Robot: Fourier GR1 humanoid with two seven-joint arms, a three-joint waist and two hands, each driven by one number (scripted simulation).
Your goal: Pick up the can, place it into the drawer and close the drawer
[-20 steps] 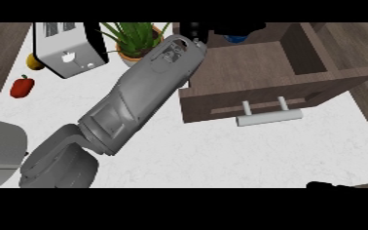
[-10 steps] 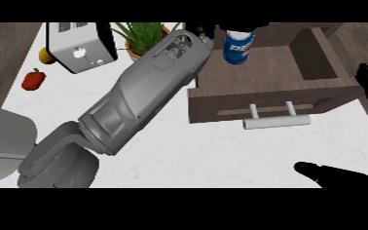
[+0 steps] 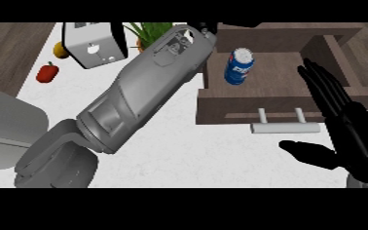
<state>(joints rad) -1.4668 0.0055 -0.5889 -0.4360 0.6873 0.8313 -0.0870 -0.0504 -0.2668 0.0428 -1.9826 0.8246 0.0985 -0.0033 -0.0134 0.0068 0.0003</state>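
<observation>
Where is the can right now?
In the head view, the can stands upright inside the open drawer, right of centre, between the left forearm and the open right hand.

A silver toaster [image 3: 92, 46] is sitting at the back of the white counter [image 3: 179, 146]. A green plant [image 3: 147, 31] is standing just beside it. A red pepper [image 3: 46, 72] is lying near the toaster's front corner. Something yellow [image 3: 60, 50] is peeking out from behind the toaster.
</observation>
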